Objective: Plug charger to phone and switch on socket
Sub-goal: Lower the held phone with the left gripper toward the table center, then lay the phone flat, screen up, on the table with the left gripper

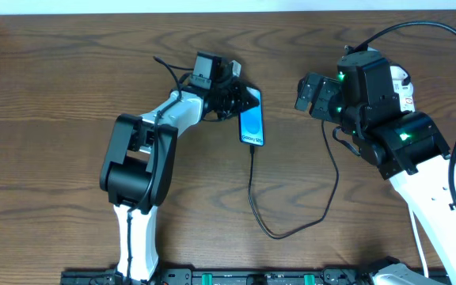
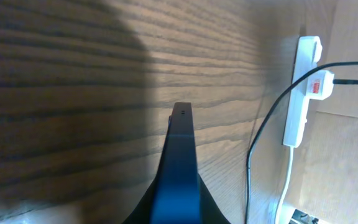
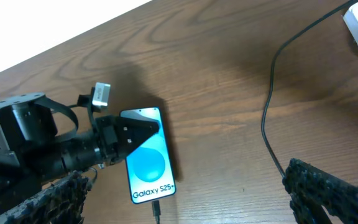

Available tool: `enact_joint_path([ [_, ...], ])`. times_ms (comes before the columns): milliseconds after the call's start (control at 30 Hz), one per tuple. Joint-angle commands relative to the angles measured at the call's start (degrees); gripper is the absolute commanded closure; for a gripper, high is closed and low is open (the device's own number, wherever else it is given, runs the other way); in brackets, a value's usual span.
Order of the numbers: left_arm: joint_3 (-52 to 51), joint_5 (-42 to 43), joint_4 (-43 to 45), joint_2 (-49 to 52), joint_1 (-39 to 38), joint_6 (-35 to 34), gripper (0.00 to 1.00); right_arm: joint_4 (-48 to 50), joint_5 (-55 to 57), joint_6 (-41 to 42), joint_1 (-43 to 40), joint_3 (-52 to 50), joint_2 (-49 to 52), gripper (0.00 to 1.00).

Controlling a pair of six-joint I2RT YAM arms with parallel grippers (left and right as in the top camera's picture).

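Seemingly the charger (image 1: 250,178) already sits in the bottom end of the phone (image 1: 252,124), which lies mid-desk (image 1: 54,79). The left end effector (image 1: 248,99) is fully closed, its tip resting on the phone's top end. The right end effector (image 1: 311,91) gapes wide and empty beside the socket (image 2: 302,93). Reaching for the switch, the right arm could snag the slack cable and tug the plug out. Overhead hides most of the socket under that arm; the left wrist view shows it whole.
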Motion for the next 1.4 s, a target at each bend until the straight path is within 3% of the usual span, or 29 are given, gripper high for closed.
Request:
enact_joint_path([
  [0,0.92,-0.11,0.24,0.13,0.07,-0.31,0.93,-0.11,1.11,-0.83,-0.24,0.15,-0.55,0.01],
  [467,0.92,-7.74,0.13,0.13,-3.74,-2.91,0.92,-0.28,1.14,-0.85,-0.24,0.15,-0.55,0.01],
  [1000,0.92,-8.00,0.04,0.13,-3.74,-3.50,0.92,-0.44,1.14,-0.85,-0.24,0.15,-0.55,0.01],
  [1133,0.92,-8.00,0.04,0.13,-3.74,-3.50,0.85,-0.44,1.16,-0.85,-0.24,0.15,-0.55,0.01],
  [1367,0.92,-8.00,0.02,0.13,-3.74,-3.50,0.84,-0.44,1.14,-0.85,-0.24,0.15,-0.55,0.01],
])
